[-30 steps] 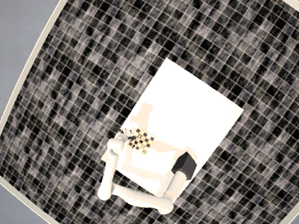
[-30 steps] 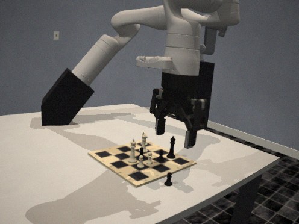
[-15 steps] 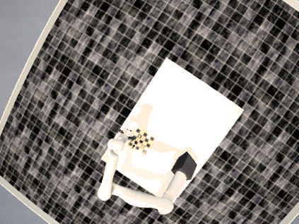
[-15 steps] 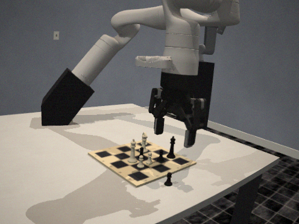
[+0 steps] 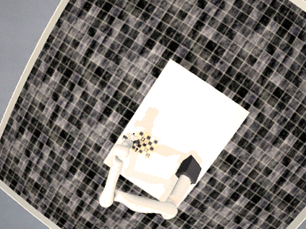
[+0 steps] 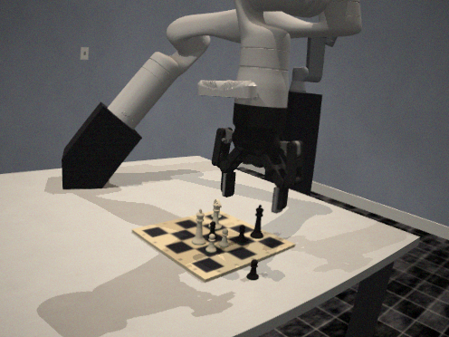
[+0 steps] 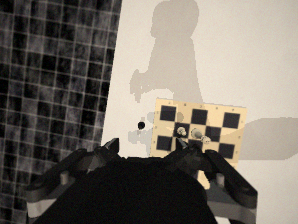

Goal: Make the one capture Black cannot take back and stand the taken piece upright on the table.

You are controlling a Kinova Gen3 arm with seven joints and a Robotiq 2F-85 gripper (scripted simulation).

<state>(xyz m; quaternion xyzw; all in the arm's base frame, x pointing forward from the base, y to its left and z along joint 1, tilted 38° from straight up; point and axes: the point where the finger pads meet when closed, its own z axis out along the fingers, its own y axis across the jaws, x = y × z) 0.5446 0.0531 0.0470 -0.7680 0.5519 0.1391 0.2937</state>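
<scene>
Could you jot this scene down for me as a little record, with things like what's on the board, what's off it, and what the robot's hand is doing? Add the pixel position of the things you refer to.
board: checkered board (image 5: 154, 138) (image 6: 205, 277) (image 7: 242, 131), lying on a white table (image 5: 199, 105) (image 6: 90, 226) (image 7: 235, 60)
white pieces on board: four, upright
black pieces on board: three, upright; the tallest is a black crowned piece (image 6: 258, 223)
off the board: one small black piece (image 6: 253, 270) (image 7: 141, 125), upright on the table
pincer (image 6: 253, 197) (image 7: 148, 143): open, holding nothing, above the pieces
square names: too small to read
</scene>
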